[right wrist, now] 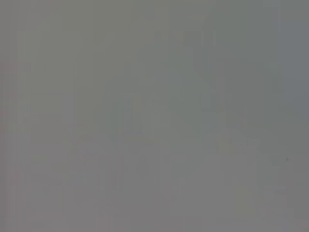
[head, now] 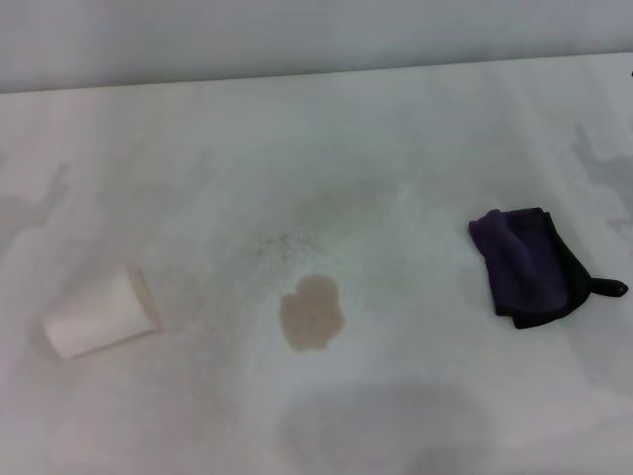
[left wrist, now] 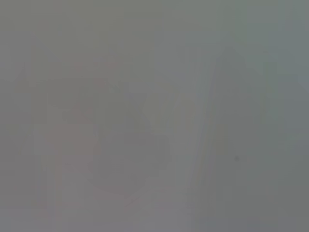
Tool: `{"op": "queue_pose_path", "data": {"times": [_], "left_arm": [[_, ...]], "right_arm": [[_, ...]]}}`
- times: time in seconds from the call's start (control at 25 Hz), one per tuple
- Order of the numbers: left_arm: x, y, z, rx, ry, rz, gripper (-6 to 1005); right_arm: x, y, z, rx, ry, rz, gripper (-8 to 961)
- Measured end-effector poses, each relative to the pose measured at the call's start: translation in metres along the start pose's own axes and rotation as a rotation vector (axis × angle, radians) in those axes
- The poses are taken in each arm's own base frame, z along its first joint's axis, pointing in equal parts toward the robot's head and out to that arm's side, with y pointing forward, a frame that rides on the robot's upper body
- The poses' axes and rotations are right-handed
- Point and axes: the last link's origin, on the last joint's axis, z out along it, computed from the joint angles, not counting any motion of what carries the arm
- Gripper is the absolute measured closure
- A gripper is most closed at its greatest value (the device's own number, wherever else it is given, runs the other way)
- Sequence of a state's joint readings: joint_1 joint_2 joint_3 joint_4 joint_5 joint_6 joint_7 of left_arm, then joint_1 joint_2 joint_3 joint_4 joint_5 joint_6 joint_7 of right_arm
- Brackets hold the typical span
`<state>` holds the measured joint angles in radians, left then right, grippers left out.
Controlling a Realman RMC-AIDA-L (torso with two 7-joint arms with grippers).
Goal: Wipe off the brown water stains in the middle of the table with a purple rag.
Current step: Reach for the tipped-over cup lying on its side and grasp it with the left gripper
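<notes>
Looking for the jaws first and getting nowhere: neither gripper is showing in the head view, and both wrist views are giving nothing but flat grey, so I can't tell whether either one is released or clenched, or where the arms are sitting.

Moving outward to what is showing. The stain (head: 312, 314) is sitting on the table (head: 415, 129) just below the middle of the head view, a tan-brown rounded blotch with an uneven edge. Some faint grey speckles (head: 285, 240) are lying a little way off at about 11 o'clock from it.

The rag (head: 522, 269) is lying over at roughly 2 to 3 o'clock from the stain, well apart from it, near the right edge of the view. It's crumpled, dark purple with black edging, and its small black loop tab (head: 610, 288) is poking out toward 4 o'clock.

A white paper cup (head: 99, 318) is lying on its side at 9 o'clock from the stain, also well apart, with its mouth pointing toward the stain.

A soft grey shadow (head: 386, 426) is falling on the table at 6 o'clock, just below the stain.
</notes>
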<state>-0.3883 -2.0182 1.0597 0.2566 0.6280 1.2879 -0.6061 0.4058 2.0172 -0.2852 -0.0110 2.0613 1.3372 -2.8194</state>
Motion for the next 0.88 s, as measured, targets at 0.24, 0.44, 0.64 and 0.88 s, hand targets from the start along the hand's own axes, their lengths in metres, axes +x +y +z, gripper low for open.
{"op": "queue_pose_path", "data": {"times": [0.24, 0.44, 0.64, 0.88], "left_arm": [[0.012, -0.017, 0.004, -0.085, -0.106, -0.061, 112], [0.028, -0.025, 0.008, -0.176, -0.242, -0.058, 112], [0.042, -0.025, 0.011, -0.260, -0.385, -0.036, 112], [0.063, -0.013, 0.014, -0.410, -0.631, 0.127, 112]], "right_arm": [[-0.001, 0.002, 0.004, -0.009, 0.002, -0.003, 124], [-0.001, 0.004, 0.009, -0.019, 0.004, -0.006, 124], [-0.002, 0.006, 0.014, -0.028, 0.006, -0.009, 124], [-0.002, 0.007, 0.014, -0.029, 0.005, -0.010, 124]]}}
